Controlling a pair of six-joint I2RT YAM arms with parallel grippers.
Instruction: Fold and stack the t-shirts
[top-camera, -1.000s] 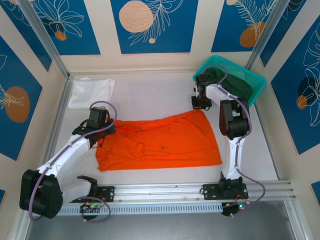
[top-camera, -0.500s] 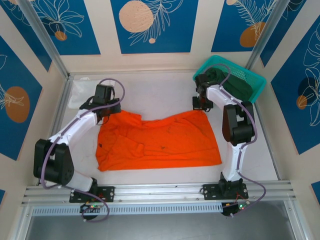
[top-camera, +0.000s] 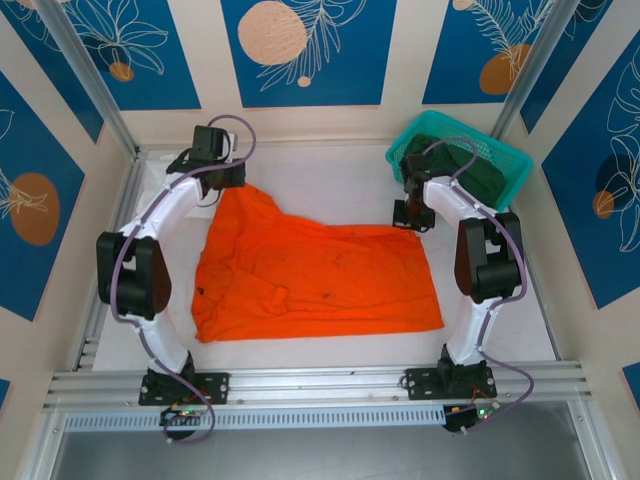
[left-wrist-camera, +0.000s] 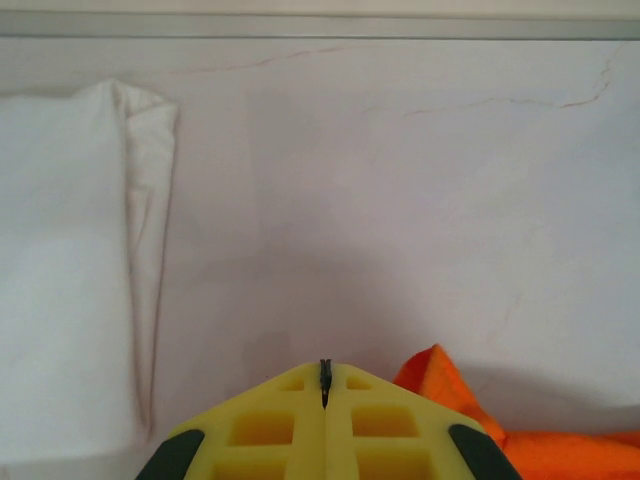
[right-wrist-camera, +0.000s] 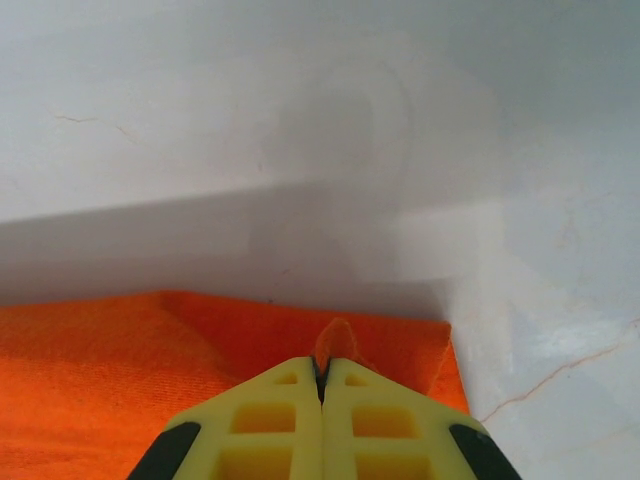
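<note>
While both pairs of yellow fingers are pressing together, the right gripper (right-wrist-camera: 321, 374) is pinching a small raised fold of the orange t-shirt (top-camera: 320, 285) at that shirt's far right corner, and the cloth is poking up between the pads. The left gripper (left-wrist-camera: 324, 376) is sitting closed at the far left of the table (top-camera: 330, 185). Orange cloth is coming out just beside its right finger, so it is apparently gripping the far left corner, which is running up to it in a point in the top view. Between the two arms the orange shirt is lying spread across the middle of the table, its near edge lying flat and its far edge sloping from the left corner down toward the right one. Further left, the white t-shirt (left-wrist-camera: 60, 270) is lying flat against the far left edge, apart from the orange cloth. At the far right, the dark green t-shirt (top-camera: 487, 175) is sitting bunched inside the teal basket (top-camera: 432, 124)
</note>
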